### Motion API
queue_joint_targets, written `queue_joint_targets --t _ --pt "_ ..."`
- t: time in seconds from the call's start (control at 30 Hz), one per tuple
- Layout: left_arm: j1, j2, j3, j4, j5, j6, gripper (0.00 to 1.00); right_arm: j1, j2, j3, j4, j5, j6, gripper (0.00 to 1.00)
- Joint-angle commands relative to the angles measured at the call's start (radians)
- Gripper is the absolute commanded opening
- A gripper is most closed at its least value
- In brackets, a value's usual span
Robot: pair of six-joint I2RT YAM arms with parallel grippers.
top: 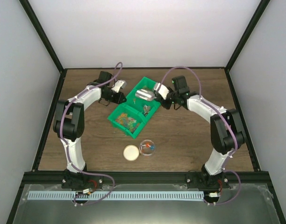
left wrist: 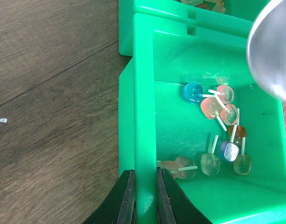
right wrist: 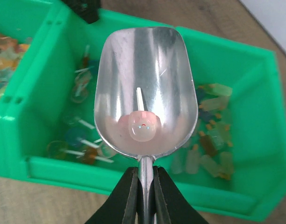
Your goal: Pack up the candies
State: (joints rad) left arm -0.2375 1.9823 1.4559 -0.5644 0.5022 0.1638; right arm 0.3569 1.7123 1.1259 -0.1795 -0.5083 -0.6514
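The candies lie in a row of joined green bins (top: 133, 109). My left gripper (left wrist: 145, 175) is shut on the side wall (left wrist: 144, 140) of the middle bin, which holds several lollipop candies (left wrist: 218, 107). My right gripper (right wrist: 146, 172) is shut on the handle of a metal scoop (right wrist: 145, 88), which hovers over the bins. One pale pink lollipop candy (right wrist: 143, 126) rests in the scoop's bowl. Bottle-shaped candies (right wrist: 210, 149) fill the bin to the right, and mixed-colour ones (right wrist: 5, 46) the bin to the left. In the top view, the scoop (top: 144, 94) sits between the two grippers.
A clear round jar (top: 147, 147) with a few candies inside stands on the wooden table in front of the bins. Its tan round lid (top: 131, 152) lies flat just to its left. Black frame posts and white walls ring the table.
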Motion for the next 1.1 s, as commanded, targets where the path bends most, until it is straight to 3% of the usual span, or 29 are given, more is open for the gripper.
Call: queue_joint_targets --t 0.0,0.13,0.37,0.7,1.07 --pt "-0.003 0.037 0.017 -0.024 -0.001 -0.004 0.05 0.007 0.048 0.194 -0.293 0.137 -0.101 0.01" --pt "-0.003 0.040 0.015 -0.017 0.007 -0.007 0.05 0.037 0.090 0.282 -0.486 0.206 -0.169 0.01" --pt "-0.003 0.041 0.013 -0.011 0.011 -0.001 0.05 0.101 0.122 0.380 -0.657 0.315 -0.257 0.01" --pt "-0.003 0.039 0.003 0.006 0.024 -0.009 0.06 0.161 0.255 0.678 -0.886 0.535 -0.224 0.01" --pt "-0.003 0.036 -0.018 0.044 0.040 -0.030 0.06 0.252 0.267 0.713 -1.004 0.687 -0.359 0.01"
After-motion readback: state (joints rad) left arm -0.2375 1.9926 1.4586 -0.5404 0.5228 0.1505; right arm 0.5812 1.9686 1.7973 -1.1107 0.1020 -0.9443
